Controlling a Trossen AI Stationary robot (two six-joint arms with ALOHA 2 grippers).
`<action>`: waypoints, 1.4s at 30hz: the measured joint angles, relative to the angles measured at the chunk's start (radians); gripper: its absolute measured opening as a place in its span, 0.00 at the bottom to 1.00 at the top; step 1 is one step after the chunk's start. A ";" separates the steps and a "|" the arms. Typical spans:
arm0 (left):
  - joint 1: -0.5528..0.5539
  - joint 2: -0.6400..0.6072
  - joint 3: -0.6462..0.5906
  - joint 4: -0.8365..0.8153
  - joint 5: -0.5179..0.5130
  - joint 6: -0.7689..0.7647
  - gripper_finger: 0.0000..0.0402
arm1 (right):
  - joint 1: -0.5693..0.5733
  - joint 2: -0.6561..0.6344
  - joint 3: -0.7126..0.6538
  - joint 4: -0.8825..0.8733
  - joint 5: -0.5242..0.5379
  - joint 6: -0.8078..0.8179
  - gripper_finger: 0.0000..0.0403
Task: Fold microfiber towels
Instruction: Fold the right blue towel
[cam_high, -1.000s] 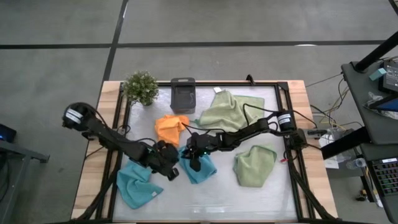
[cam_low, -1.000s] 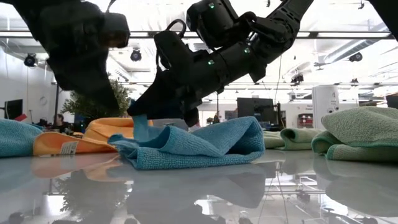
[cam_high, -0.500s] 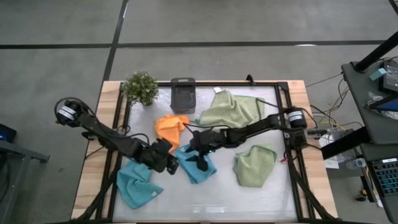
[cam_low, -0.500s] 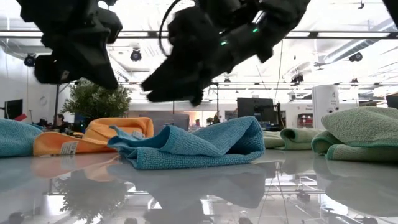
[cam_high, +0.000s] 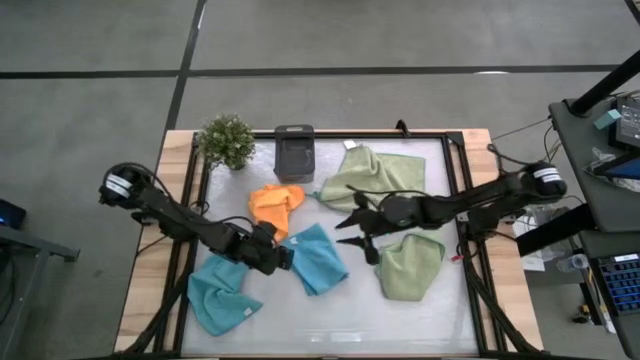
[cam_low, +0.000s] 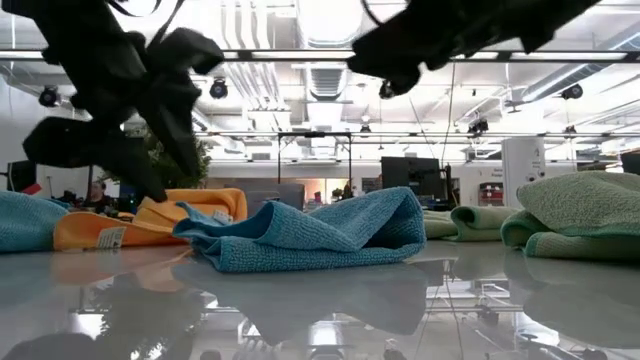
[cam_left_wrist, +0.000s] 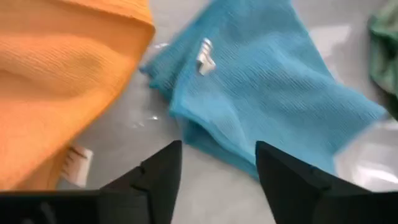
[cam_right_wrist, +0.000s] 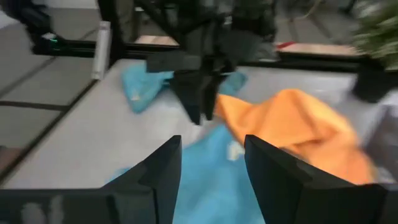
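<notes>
**Both grippers off the middle blue towel**

High view: The middle blue towel (cam_high: 318, 258) lies folded on the tabletop (cam_high: 330, 325), its long axis running diagonally from the orange towel (cam_high: 277, 205) toward the near edge. My left gripper (cam_high: 281, 258) sits just beside its left edge, fingers apart, holding nothing. My right gripper (cam_high: 358, 228) stands between the blue towel and the two green towels, fingers spread and empty. One green towel (cam_high: 378, 175) lies spread toward the back; the other (cam_high: 410, 266) lies bunched near the right rail. A second blue towel (cam_high: 218, 296) lies crumpled at the near left. A second ago both grippers were over the middle blue towel, the left one shut; my right arm has since drawn well back to the right.

Low view: The blue towel (cam_low: 310, 235) rests flat with a raised fold at its right end. My left gripper (cam_low: 150, 150) hangs above the orange towel (cam_low: 150, 222). The right arm, earlier directly over the towel, now shows only at the top.

Left wrist view: My fingers (cam_left_wrist: 283, 180) stand apart over bare tabletop, with the blue towel (cam_left_wrist: 267, 93) ahead and the orange towel (cam_left_wrist: 62, 74) alongside.

Right wrist view: My fingers (cam_right_wrist: 277, 177) are parted; the picture is blurred.
</notes>
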 joint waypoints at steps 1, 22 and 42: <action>0.005 0.010 0.000 -0.003 -0.007 -0.011 0.50 | 0.000 -0.023 -0.018 0.003 0.014 -0.008 0.41; 0.039 0.144 0.044 0.056 -0.009 -0.032 0.34 | -0.001 -0.192 -0.100 0.008 0.066 -0.113 0.41; 0.067 0.094 0.137 -0.106 -0.042 0.145 0.00 | -0.001 -0.200 -0.100 0.014 0.066 -0.140 0.41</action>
